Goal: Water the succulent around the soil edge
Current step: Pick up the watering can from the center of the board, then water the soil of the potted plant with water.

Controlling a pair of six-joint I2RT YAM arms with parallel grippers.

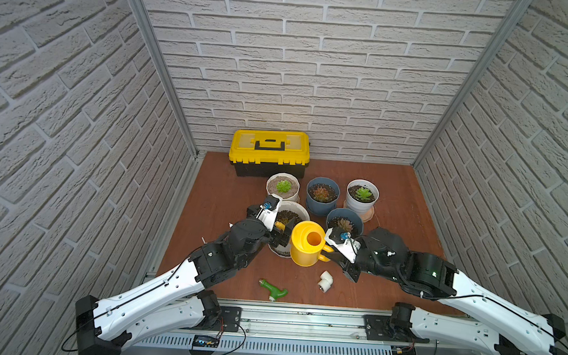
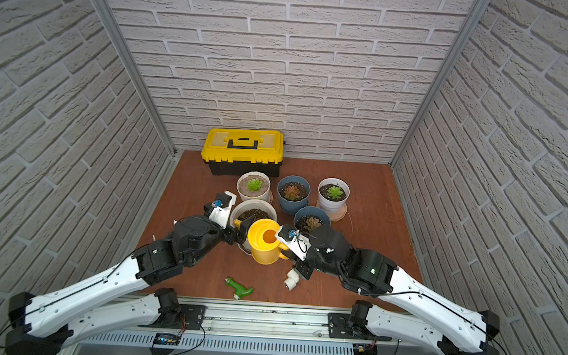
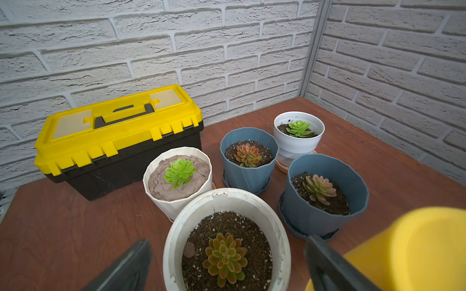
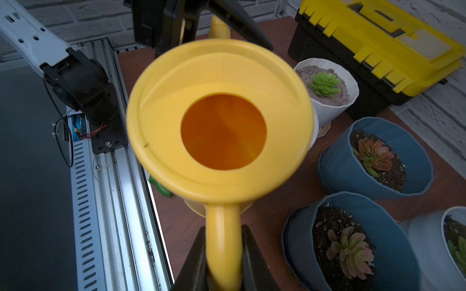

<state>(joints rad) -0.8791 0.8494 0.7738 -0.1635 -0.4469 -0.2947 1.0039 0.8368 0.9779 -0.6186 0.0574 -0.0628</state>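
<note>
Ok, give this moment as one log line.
right gripper: shut on watering can handle | left gripper: open beside spout | spout: over large white pot

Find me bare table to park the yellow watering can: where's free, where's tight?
Free: rear right corner, bordered by the toolbox, the white pot on its saucer and the right wall; also the left strip between toolbox and left wall. Crowded: the five pots mid-table, and the front by the green fitting and white elbow.
</note>
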